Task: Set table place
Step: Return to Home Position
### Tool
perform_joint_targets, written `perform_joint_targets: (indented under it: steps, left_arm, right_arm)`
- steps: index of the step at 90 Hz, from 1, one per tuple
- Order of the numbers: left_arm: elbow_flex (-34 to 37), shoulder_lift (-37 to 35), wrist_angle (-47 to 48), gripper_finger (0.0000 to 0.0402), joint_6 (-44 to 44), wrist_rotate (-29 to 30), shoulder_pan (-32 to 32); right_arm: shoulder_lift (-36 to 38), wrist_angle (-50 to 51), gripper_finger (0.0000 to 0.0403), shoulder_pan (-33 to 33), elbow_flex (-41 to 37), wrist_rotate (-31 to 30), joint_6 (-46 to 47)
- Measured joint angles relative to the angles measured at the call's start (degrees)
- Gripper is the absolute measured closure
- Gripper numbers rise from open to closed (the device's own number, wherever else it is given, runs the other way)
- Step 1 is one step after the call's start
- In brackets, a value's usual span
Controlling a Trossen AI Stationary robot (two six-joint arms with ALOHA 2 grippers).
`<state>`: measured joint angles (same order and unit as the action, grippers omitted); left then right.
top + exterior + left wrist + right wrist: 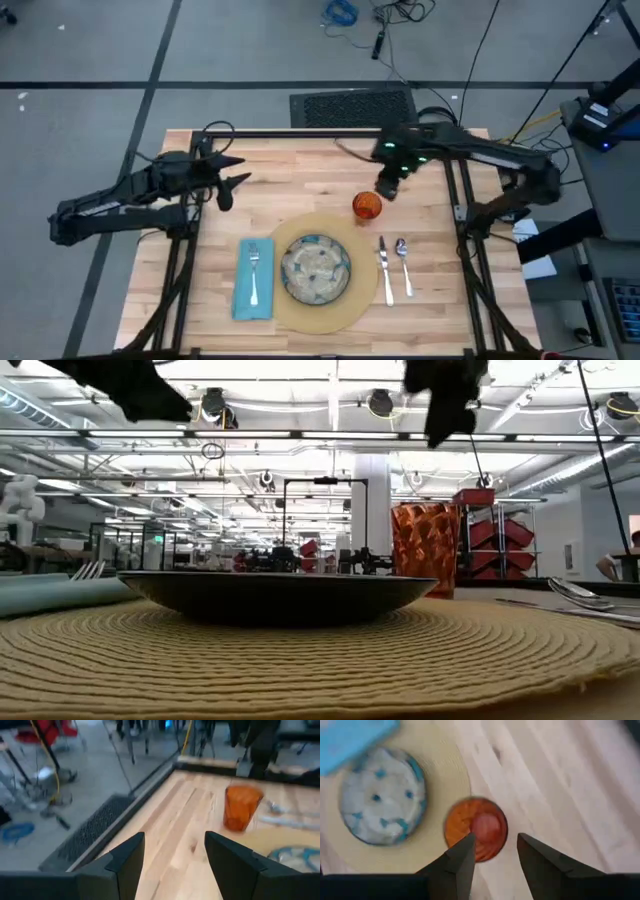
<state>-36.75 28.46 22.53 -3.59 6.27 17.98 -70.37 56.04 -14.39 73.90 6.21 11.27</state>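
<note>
Directly beneath the right gripper (495,842) stands the orange cup (367,204), upright on the surface (300,165) at the edge of the round tan mat (350,305); whether it overlaps that edge I can't tell. Beyond the cup from that gripper, the speckled plate (315,243) sits centred on the mat. The knife (383,262) and spoon (403,262) lie side by side on the right arm's flank, and the fork (254,275) lies on the teal napkin (243,295) opposite. The gripper's fingers are spread, holding nothing. The setting looks complete to me, so the step in hand is the retreat home. That calls for lifting straight up before swinging away, to avoid clipping the cup. The left gripper (232,184), likewise spread and empty, hovers well apart from the napkin.
</note>
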Motion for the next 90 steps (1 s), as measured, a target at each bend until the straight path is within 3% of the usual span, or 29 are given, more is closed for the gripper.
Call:
perform_joint_targets:
  steps: [22, 41, 51, 71, 90]
  left_arm:
    - [0.76, -3.69, -3.11, 0.0217, -1.66, 0.02, 0.0]
    - [6.32, -8.98, -7.79, 0.0217, -2.99, 5.03, 0.09]
    - [8.37, -13.86, -6.91, 0.0217, -2.03, 7.34, 0.32]
    - [9.03, -23.45, -6.19, 0.0217, -0.7, 8.19, 1.22]
    - [13.38, -27.03, -7.47, 0.0217, 0.33, 8.91, 1.22]
  right_arm:
    - [27.01, -41.4, 0.0264, 13.76, -35.53, 4.93, 3.59]
    - [34.81, -68.71, 0.0264, 20.75, -52.84, 8.13, 1.52]
    - [36.62, -76.95, 0.0264, 23.29, -58.14, 9.3, -1.03]
    - [41.85, -82.31, 0.0264, 24.99, -64.34, 8.58, -0.19]
    - [44.77, -89.48, 0.0264, 24.36, -71.83, 1.2, -1.64]
